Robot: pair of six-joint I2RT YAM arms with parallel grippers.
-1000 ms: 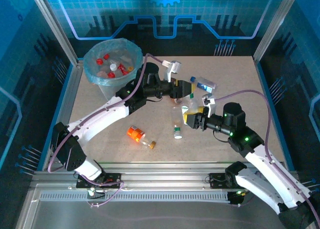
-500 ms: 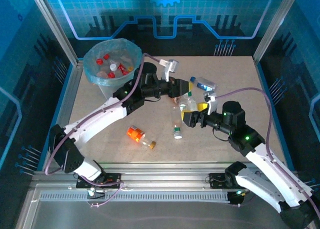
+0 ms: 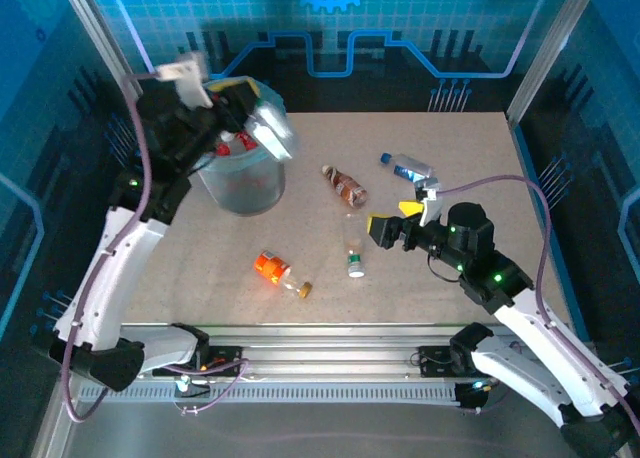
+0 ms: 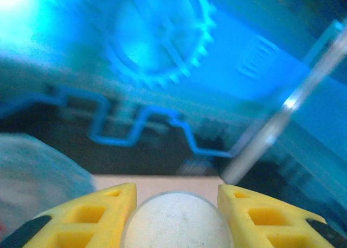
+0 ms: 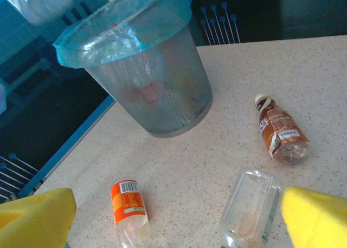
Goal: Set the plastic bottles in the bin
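You are at the drop step for one bottle. Your left end effector point(image 4: 176, 193) is clamped on the held bottle point(image 4: 176, 223). Its rounded, cloudy-clear base sits tight between the two yellow fingers point(image 4: 105, 215).

The bin point(image 3: 243, 183) stands directly below that end effector. From above, the bottle looks to be over the rim's edge on the side toward your right arm, not over the middle. I would carry it further in over the opening before you let the fingers part, because a light, round bottle could glance off the rim.

The bin is a grey mesh basket that tapers toward its base. It is lined with a thin, translucent light-blue bag point(image 5: 122, 26) folded loosely over the rim.

Your right end effector point(image 3: 382, 230) has its fingers apart, well above the speckled beige tabletop point(image 3: 450, 138). The green-capped bottle point(image 5: 250, 204), clear and ribbed, lies on its side between those fingers, closer to the right one, so it looks like the next pick.

An orange-labelled bottle point(image 5: 129, 204) lies toward the left finger. A brown bottle point(image 5: 282, 131) lies further ahead, and a blue-capped bottle point(image 3: 407, 165) lies off to the right of the end effector.
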